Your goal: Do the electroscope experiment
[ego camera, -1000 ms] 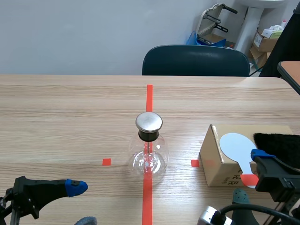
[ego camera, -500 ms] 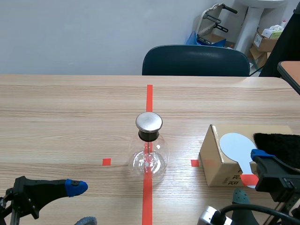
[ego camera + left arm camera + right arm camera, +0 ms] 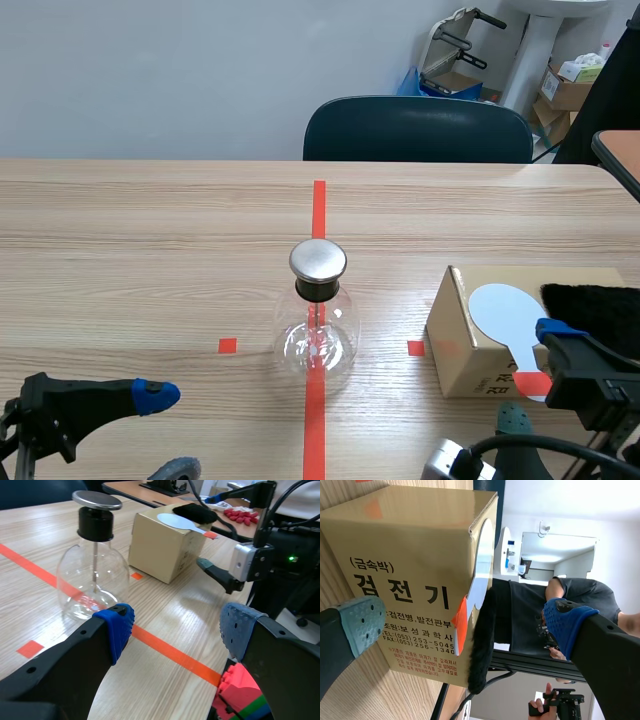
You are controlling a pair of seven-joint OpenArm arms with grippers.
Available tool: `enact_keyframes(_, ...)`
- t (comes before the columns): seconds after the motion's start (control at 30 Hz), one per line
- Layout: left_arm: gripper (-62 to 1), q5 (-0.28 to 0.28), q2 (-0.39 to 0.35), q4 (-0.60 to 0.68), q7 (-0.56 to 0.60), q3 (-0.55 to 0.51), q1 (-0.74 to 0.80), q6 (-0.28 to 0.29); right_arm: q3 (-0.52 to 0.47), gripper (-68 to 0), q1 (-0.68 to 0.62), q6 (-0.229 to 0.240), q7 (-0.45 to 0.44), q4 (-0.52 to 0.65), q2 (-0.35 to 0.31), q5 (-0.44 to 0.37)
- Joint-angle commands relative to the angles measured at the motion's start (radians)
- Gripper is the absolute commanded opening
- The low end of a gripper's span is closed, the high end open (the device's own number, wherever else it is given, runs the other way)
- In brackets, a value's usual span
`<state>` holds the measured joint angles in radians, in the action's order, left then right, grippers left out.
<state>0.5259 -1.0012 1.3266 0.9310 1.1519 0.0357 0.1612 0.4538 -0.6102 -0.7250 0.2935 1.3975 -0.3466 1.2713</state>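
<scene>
Two grippers: the right is spread wide, the left part open, and both hold nothing.
Left gripper (image 3: 177, 630): low over the near edge of the table (image 3: 150, 250) on its own side, with the flask ahead of it and well apart.
Right gripper (image 3: 465, 622): gaping, facing the printed side of the box. The paddle's orange end and the fur are in the gap ahead, and I can see no contact.
Electroscope flask (image 3: 318, 320): clear glass with a black collar and a metal disc cap. It stands upright on the centre tape line, clear of both grippers.
Box (image 3: 462, 345): cardboard, near the flask on the right arm's side, not touching it.
Paddle (image 3: 500, 310): white and flat, lying on the box top, its orange-taped end pointing toward the robot.
Fur (image 3: 592, 303): black, on the box top just beside the paddle.
Step in hand: the very start, I'd say. Nothing has been picked up, and the right arm looks lined up on the paddle.
Next move: probably closing on the thin orange end squarely without shoving the box. The paddle then needs rubbing on the fur before it goes to the metal cap.
</scene>
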Motion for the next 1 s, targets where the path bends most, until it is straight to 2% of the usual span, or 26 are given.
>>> enact_keyframes(0.0, -22.1, 0.012, -0.014, 0.016, 0.012, 0.003, 0.0, 0.007, 0.001, 0.4, 0.008, -0.058, -0.002, 0.006, -0.011, 0.0)
enact_keyframes(0.1, -22.1, 0.038, -0.021, 0.016, 0.013, -0.006, 0.0, 0.005, 0.001, 0.4, -0.003, -0.058, -0.026, 0.006, -0.011, -0.021)
enact_keyframes(0.27, -22.1, 0.04, -0.021, 0.016, 0.015, -0.042, 0.0, 0.006, 0.001, 0.4, -0.055, -0.058, -0.131, 0.039, -0.034, -0.151)
enact_keyframes(0.33, -20.1, 0.04, -0.017, 0.016, 0.015, -0.063, 0.001, 0.006, 0.001, 0.4, -0.085, -0.058, -0.161, 0.067, -0.048, -0.201)
enact_keyframes(0.43, -14.3, 0.043, -0.007, 0.016, 0.014, -0.109, 0.014, 0.006, 0.001, 0.4, -0.128, -0.058, -0.188, 0.123, -0.067, -0.278)
enact_keyframes(0.6, -14.2, 0.083, 0.015, 0.016, -0.026, -0.249, 0.087, 0.006, 0.001, 0.4, -0.209, -0.058, -0.266, 0.225, -0.098, -0.421)
enact_keyframes(0.87, -14.2, 0.093, 0.077, 0.016, -0.108, -0.535, 0.262, 0.006, 0.001, 0.4, -0.35, -0.048, -0.476, 0.421, -0.215, -0.771)
enact_keyframes(0.97, -14.1, 0.124, 0.093, 0.016, -0.12, -0.632, 0.327, 0.006, -0.003, 0.4, -0.392, -0.048, -0.576, 0.487, -0.285, -0.914)
